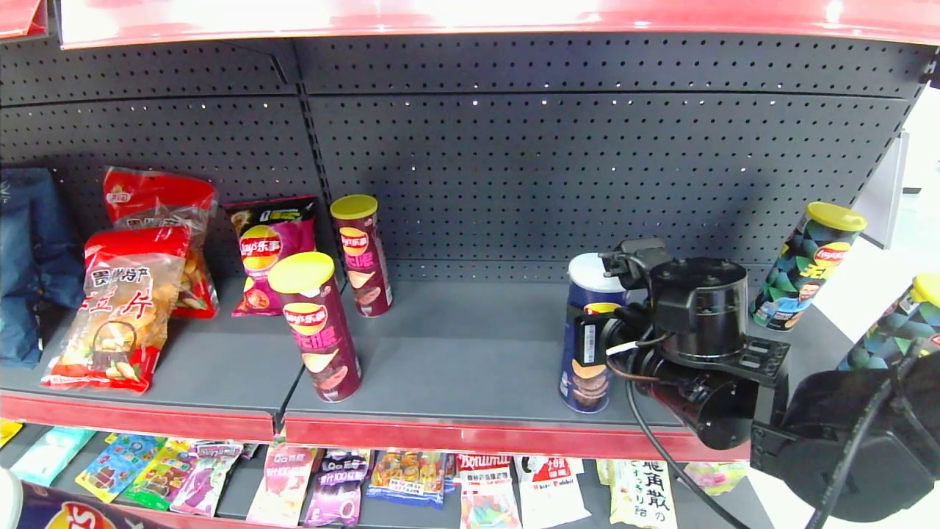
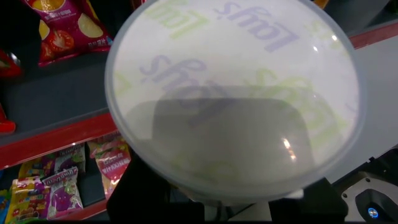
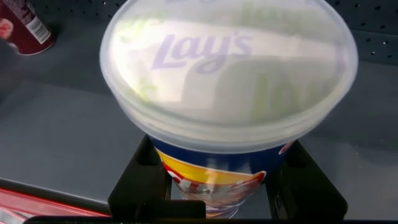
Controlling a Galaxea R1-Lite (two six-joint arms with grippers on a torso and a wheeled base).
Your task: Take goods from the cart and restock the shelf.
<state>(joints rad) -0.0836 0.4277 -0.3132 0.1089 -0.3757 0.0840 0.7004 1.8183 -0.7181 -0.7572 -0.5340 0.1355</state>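
Our right gripper [image 3: 221,186] has its jaws clamped on the blue can [image 1: 584,375], upright near the front edge of the shelf [image 1: 455,353]; we judge they must open and back straight out. The left gripper [image 2: 230,199] has its jaws clamped on a second can [image 2: 233,93].

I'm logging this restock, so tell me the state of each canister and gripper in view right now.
right gripper: shut on the blue canister
blue canister: upright on the shelf, lid on
left gripper: shut on the second canister
second canister: held, lid on
front maroon canister: upright, lid on
rear maroon canister: upright, lid on
patterned canister: standing, lid on
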